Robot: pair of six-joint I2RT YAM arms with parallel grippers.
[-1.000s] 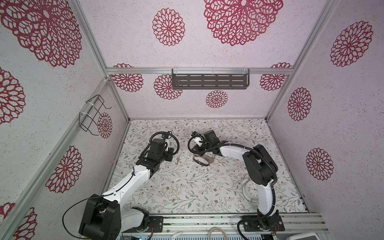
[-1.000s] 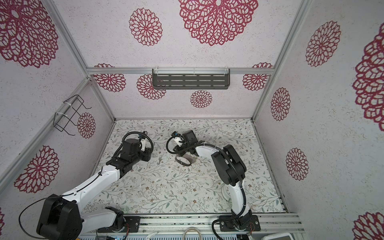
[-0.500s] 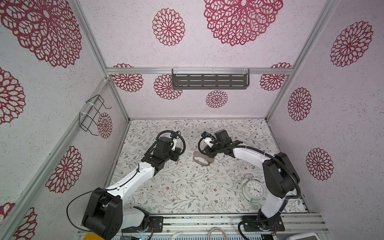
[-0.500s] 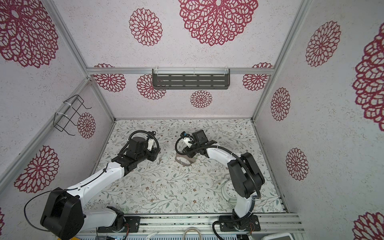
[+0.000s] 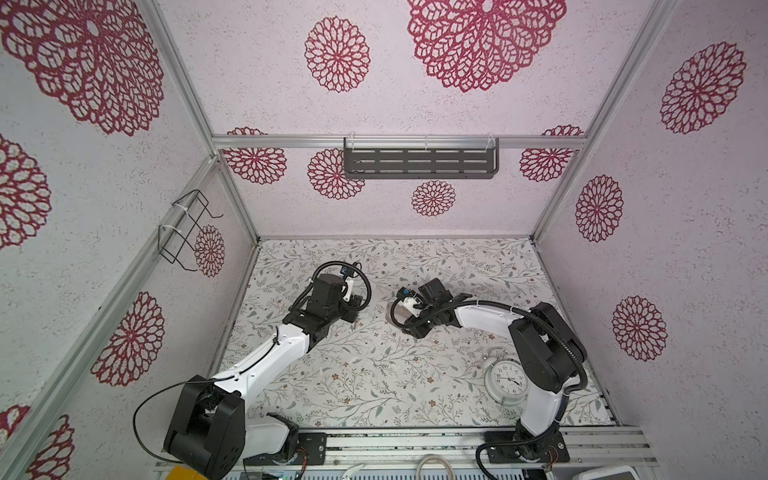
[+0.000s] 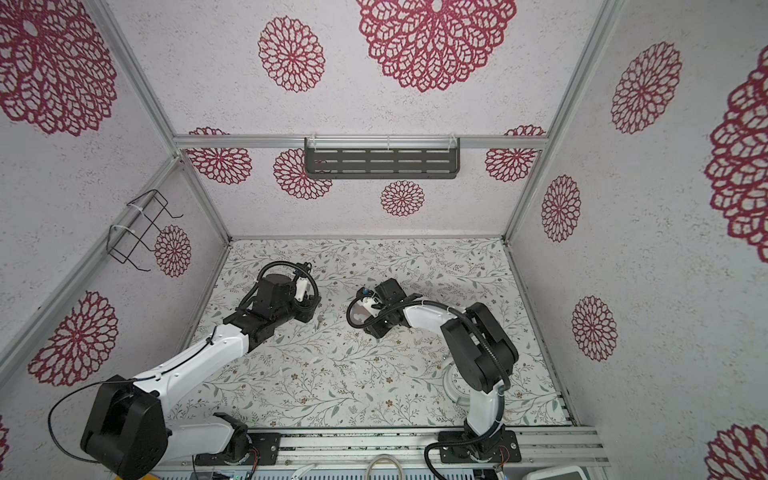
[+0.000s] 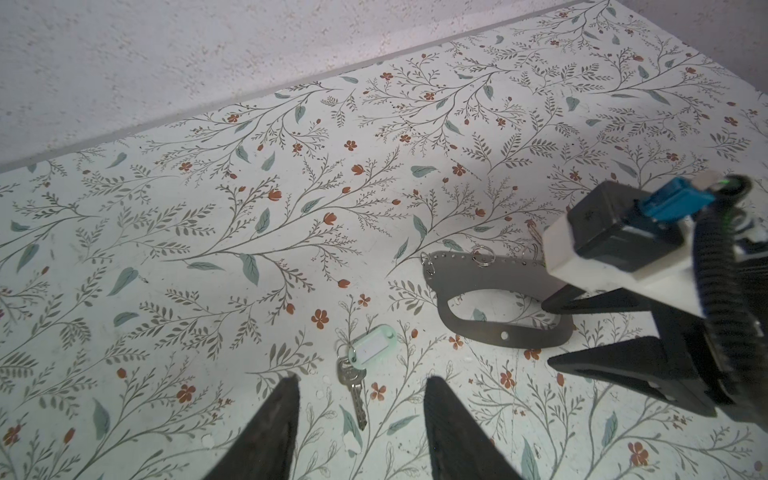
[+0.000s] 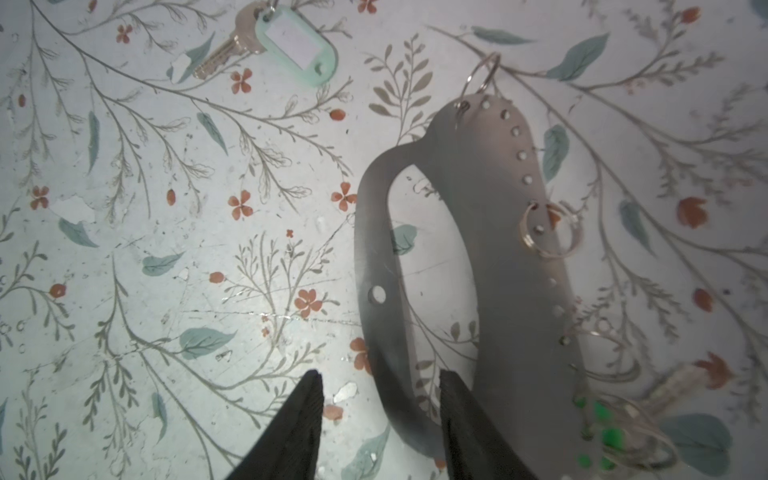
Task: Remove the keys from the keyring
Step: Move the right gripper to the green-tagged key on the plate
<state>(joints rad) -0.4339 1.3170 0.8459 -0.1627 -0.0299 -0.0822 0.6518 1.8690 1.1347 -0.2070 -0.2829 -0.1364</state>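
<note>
The keyring point(image 8: 498, 257) is a flat grey-brown loop lying on the floral table, also seen in the left wrist view point(image 7: 490, 282) and in a top view point(image 5: 394, 312). My right gripper point(image 8: 380, 374) is open, its fingertips straddling the loop's thin side without pinching it. A bright green tag point(image 8: 602, 436) and wire rings sit at the keyring's edge, partly hidden. One key with a pale tag point(image 7: 365, 353) lies loose on the table, apart from the keyring. My left gripper point(image 7: 362, 377) hangs open well above the table, this key showing between its fingertips in the left wrist view.
A round white alarm clock point(image 5: 505, 376) stands at the front right beside the right arm's base. The back wall edge point(image 7: 291, 87) runs behind the key. A dark shelf point(image 5: 419, 162) and a wire rack point(image 5: 187, 232) hang on the walls.
The right arm's elbow swung right, uncovering the clock, and its jaws opened wider at the keyring. The left gripper moved right towards the middle of the table.
</note>
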